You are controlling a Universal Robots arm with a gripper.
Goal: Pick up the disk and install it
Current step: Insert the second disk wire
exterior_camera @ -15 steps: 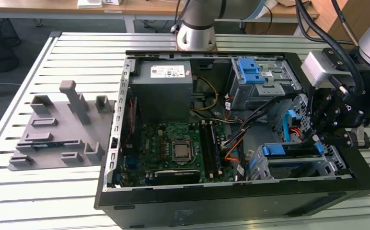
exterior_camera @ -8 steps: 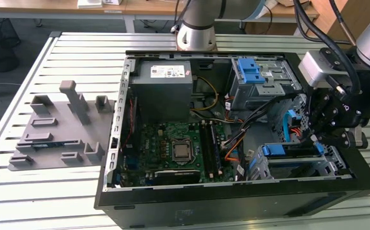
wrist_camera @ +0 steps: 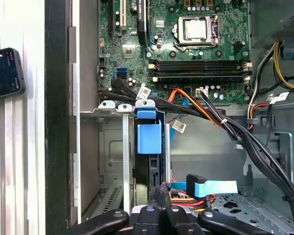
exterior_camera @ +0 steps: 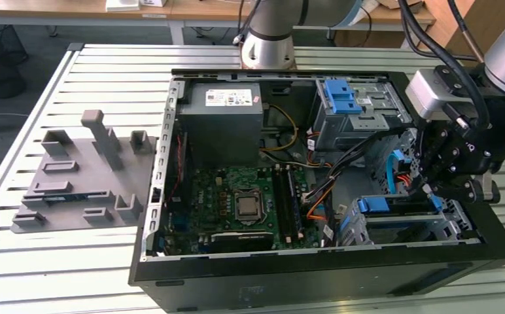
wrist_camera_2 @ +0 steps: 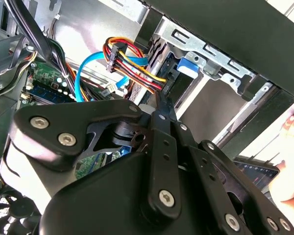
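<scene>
Standing on slatted table [exterior_camera: 78, 261]: open computer case [exterior_camera: 322, 275].

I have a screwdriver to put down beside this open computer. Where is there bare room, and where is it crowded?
Bare slatted table lies in front of the grey fixture tray, at the exterior view's left of the computer case. Inside is crowded: cables cross between the motherboard and the drive cage, where the gripper hangs.

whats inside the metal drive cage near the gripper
In the first wrist view, the drive cage holds the disk standing on edge in one slot, its blue carrier tab toward the motherboard. The gripper covers its near end; the neighbouring slot looks empty.
</scene>
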